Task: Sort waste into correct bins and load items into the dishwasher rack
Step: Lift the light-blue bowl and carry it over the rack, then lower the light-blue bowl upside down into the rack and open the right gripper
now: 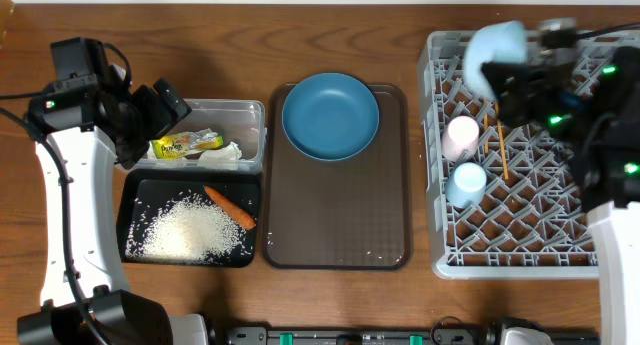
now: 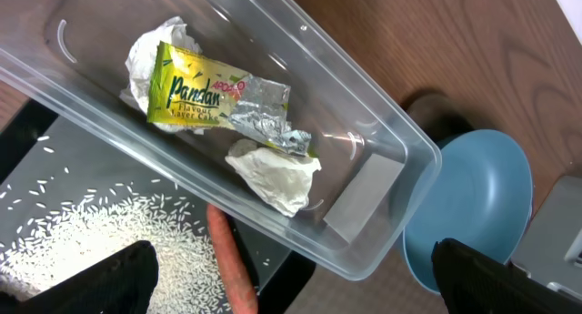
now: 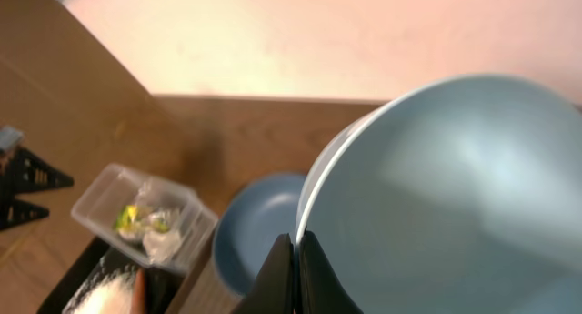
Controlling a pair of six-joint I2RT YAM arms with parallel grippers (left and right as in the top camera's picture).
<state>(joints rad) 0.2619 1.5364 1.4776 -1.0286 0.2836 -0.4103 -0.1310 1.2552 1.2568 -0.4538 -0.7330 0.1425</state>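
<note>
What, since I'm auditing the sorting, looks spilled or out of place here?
Nothing looks damaged. A few white specks, likely stray rice grains, lie on the brown tray near its edge closest to the robot. That puts them outside the black tray, which holds the rice pile and carrot.

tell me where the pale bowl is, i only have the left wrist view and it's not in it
Observer: The right hand is shut on the rim of the pale-blue bowl, over the far-left corner of the dishwasher rack.
Operator: are the cups loaded yet
Observer: Yes, the pink cup and the light-blue cup both sit in the rack's left part.
Operator: and the chopsticks
Observer: Both chopsticks lie in the rack, just right of the cups.
</note>
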